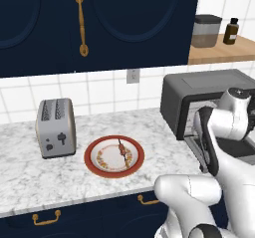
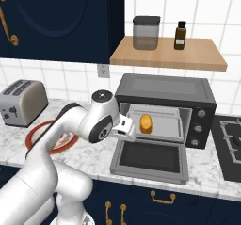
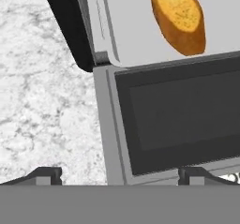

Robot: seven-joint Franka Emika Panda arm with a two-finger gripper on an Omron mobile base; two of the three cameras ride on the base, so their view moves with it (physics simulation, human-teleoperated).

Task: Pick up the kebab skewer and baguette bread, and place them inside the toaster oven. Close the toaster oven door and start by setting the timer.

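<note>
Inside the toaster oven (image 2: 164,111), the baguette (image 2: 146,124) already lies on the pale tray (image 2: 162,125), so half the loading looks done. The skewer (image 1: 122,153) is not yet moved and rests on the red-rimmed plate (image 1: 114,156) beside the silver toaster (image 1: 56,127). The oven door (image 2: 149,159) hangs flat open. The gripper (image 3: 119,175) hovers over that door, fingers spread wide and empty. Left: skewer in, door shut, timer set
</note>
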